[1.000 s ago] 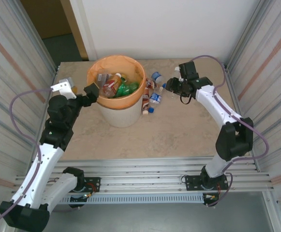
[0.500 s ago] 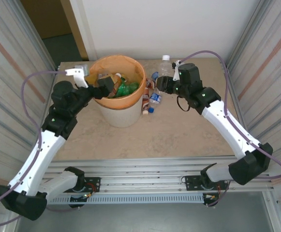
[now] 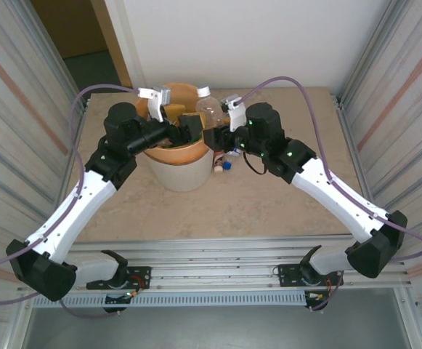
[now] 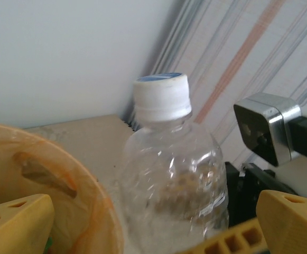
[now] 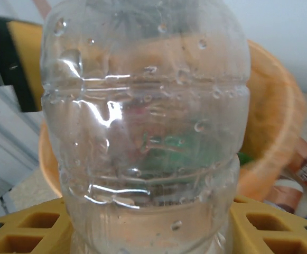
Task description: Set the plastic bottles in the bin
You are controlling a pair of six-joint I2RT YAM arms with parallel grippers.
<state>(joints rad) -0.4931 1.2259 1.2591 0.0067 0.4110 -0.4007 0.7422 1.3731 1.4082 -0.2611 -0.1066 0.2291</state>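
Right claw (image 3: 211, 132) is clamping its yellow fingers (image 5: 21, 230) against both sides of a clear plastic bottle (image 3: 205, 109), pinching it low on the body and holding it upright, white cap on top. It is hanging above the right side of the bin (image 3: 185, 174), though whether it is fully over the opening or just at the rim is hard to tell. In the right wrist view the claw (image 5: 145, 233) is showing at the bottom edge, the bottle (image 5: 148, 132) is taking up most of the picture, and the bin's orange-lined rim (image 5: 280, 106) is curving behind it, with something green showing through the plastic. Left claw (image 3: 176, 129) is reaching over the bin from the other side with its jaws spread wide and nothing between them. Its camera is looking past its own claw (image 4: 153, 217) at the held bottle (image 4: 169, 174), with the bin's rim (image 4: 90, 190) to the left. On the desk (image 3: 269, 196), just right of the bin's base, a few more bottles (image 3: 226, 161) are lying together, one with a brown label (image 5: 304, 169). The bin is standing near the desk's far edge, left of centre.
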